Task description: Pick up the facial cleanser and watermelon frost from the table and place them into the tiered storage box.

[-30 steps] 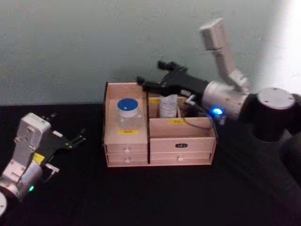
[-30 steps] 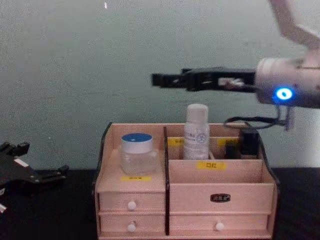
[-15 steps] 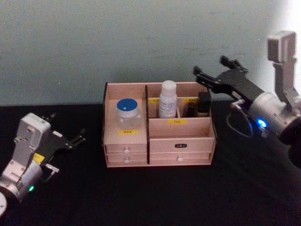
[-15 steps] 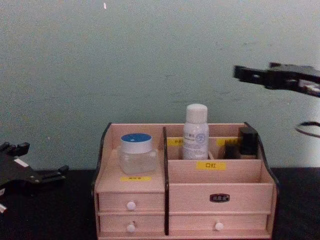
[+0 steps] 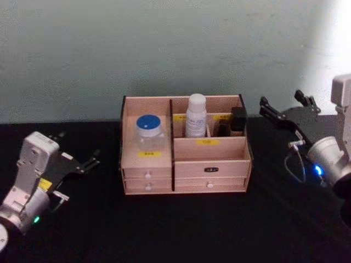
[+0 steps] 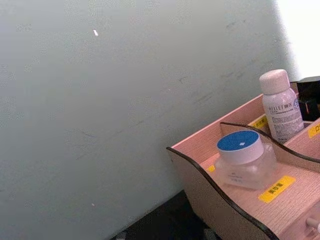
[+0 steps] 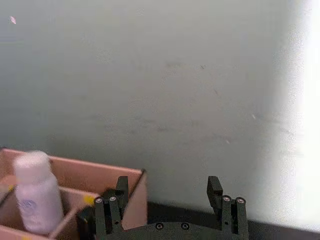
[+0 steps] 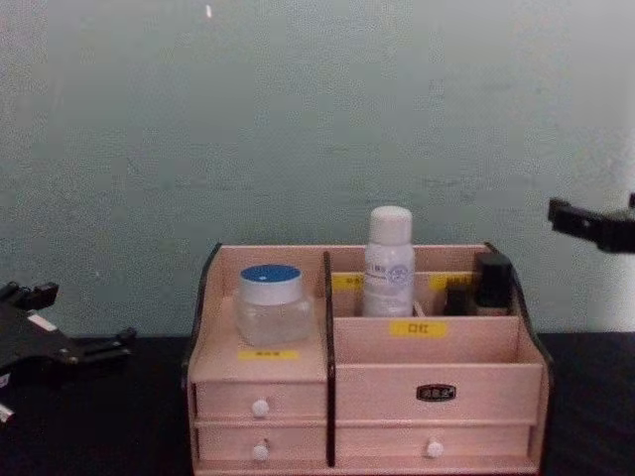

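The right gripper hung in the air to the right of the box, level with its back row and well apart from it. Its fingers were spread wide with only bare wall between them, so it was released and held nothing. In the chest view one dark finger showed to the right of the box, above its top edge.

The left gripper sat low over the table to the left of the box, well apart, looking idle. Its fingers appeared parted and empty, touching nothing.

Inside the box, a clear jar with a blue lid stood upright in the left compartment, above the two small drawers. A white bottle stood upright in the back compartment just right of the centre divider. Further right in the back row stood a small dark item; what it was could not be told.

Which of these was the cleanser and which the watermelon frost could not be read from the labels. Judging by the layout, both task items seemed already placed: nothing lay on the table around the box, and both grippers were empty. The task looked essentially finished, with only parking the right arm left.
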Controlling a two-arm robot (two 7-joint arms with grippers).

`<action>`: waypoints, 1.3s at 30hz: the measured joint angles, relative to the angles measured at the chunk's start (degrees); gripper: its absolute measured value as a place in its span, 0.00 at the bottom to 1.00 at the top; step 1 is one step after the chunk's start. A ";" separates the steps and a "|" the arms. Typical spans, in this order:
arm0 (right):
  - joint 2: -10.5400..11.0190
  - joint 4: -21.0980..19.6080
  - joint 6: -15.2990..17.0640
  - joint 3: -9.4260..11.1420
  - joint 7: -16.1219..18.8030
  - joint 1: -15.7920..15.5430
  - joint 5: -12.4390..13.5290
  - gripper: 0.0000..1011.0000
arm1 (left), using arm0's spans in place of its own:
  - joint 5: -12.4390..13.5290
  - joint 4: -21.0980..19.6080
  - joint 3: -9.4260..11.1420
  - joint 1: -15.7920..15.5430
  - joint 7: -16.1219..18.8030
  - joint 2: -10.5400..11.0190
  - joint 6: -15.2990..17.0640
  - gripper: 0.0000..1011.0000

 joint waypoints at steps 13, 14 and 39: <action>-2.05 4.55 -0.50 1.19 -1.79 -1.49 -3.01 0.99 | 0.00 0.00 0.00 0.00 0.00 0.00 0.00 0.99; -2.12 4.77 -0.42 1.21 -1.74 -1.50 -3.14 0.99 | 0.00 0.00 0.00 0.01 0.00 0.00 0.00 0.99; -2.77 6.29 0.67 1.53 -0.92 -1.29 -4.58 0.99 | 0.00 0.00 0.00 0.00 0.00 0.00 0.00 0.99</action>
